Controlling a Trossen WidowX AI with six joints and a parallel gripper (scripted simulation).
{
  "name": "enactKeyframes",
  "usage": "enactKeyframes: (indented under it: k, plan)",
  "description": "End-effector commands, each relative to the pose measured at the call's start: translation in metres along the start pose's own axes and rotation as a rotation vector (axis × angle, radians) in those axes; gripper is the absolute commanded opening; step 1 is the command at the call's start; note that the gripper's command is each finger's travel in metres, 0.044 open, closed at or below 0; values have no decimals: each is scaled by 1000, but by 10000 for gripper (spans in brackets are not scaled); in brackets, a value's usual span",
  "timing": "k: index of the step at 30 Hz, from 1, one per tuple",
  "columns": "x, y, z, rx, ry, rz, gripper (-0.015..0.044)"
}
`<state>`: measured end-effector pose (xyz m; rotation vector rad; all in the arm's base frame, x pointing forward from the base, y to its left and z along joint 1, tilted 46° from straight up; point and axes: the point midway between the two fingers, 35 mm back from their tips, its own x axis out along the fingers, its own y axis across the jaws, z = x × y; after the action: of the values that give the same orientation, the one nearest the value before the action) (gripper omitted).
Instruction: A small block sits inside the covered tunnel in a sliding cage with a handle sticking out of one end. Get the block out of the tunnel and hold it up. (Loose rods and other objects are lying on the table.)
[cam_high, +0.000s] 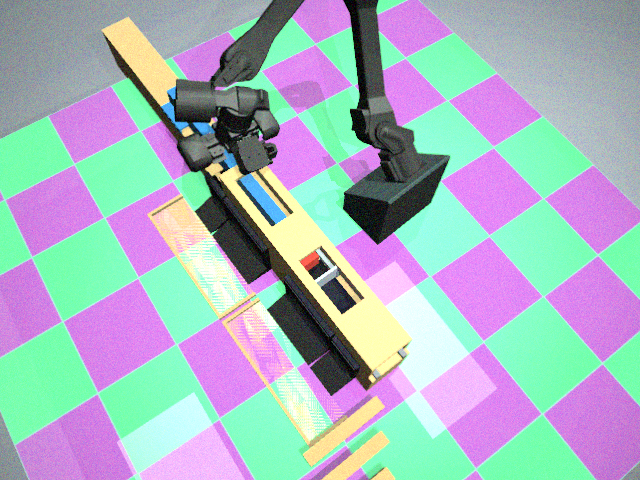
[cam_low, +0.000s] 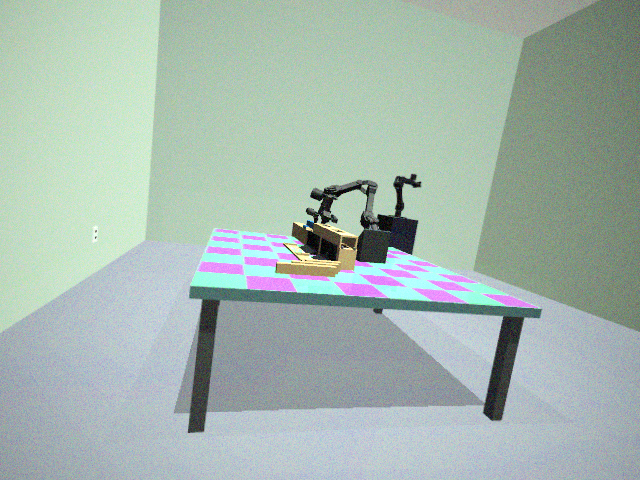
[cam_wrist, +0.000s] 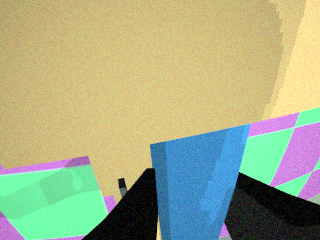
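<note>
Item: one small red block (cam_high: 310, 260), partly visible from above through a roof opening of the wooden tunnel (cam_high: 289, 229) (cam_low: 330, 230). It lay inside the tunnel, beside the pale bars of the sliding cage (cam_high: 327, 275), and was not held up. One bar crossed the opening; another ran along its side.

Item: one blue handle (cam_high: 263, 200) (cam_low: 310, 224) (cam_wrist: 200, 185). One length showed through the tunnel's other roof opening, and more blue showed past that end, partly hidden by the arm.

Item: one black gripper (cam_high: 225, 155) (cam_low: 320, 220) (cam_wrist: 182, 174), closed on the blue handle, a finger at either side of a blue bar in the wrist view. It stood at the handle end of the tunnel.

Item: one wooden beam (cam_high: 142, 56) (cam_low: 298, 230), roughly in line with the tunnel, beyond its handle end.

Item: one black arm (cam_high: 369, 67) (cam_low: 370, 198), mounted on a dark base (cam_high: 379, 224) (cam_low: 373, 249) beside the tunnel.

Item: two long, see-through panels with thin wooden rims, a first panel (cam_high: 185, 266) and a second panel (cam_high: 267, 383), laid end to end alongside the tunnel.

Item: three wooden strips, partly cut off in the top view, the nearest strip (cam_high: 343, 431) lying just beside the second panel.

Item: one table (cam_high: 509, 206) (cam_low: 361, 302), checkered green and purple.
</note>
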<state>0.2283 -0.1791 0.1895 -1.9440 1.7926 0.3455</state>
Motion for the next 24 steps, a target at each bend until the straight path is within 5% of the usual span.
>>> enactKeyframes:
  k: [1, 9, 24]
  plan:
    - [3, 0, 14, -20, -45, -7, 0]
    - [3, 0, 14, -20, -45, -7, 0]
    - [-27, -6, -7, -14, -35, -5, 394]
